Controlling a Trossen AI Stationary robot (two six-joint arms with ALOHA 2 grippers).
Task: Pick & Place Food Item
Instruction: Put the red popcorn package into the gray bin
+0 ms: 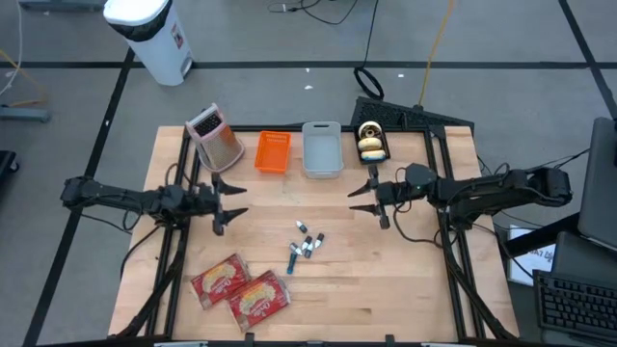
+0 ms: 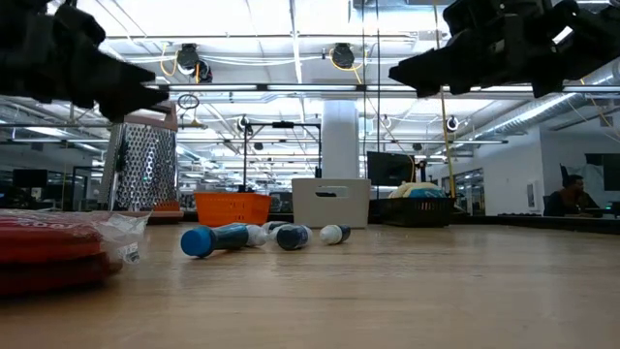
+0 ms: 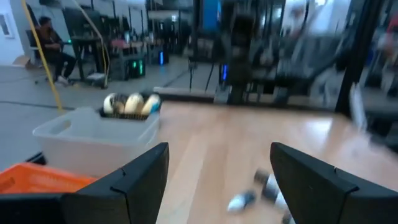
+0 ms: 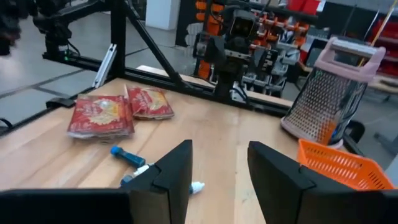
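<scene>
Approach step: left gripper (image 1: 234,199) and right gripper (image 1: 364,198) hover open, empty; next, descend onto near-left food packets (image 1: 241,288).

grater (image 1: 216,136): stood upright at far left
markers (image 1: 306,245): scattered mid-table
white bin (image 1: 154,35): placed on floor beyond table

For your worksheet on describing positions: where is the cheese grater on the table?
In the high view the cheese grater stands at the table's far left, just left of the orange basket.
</scene>
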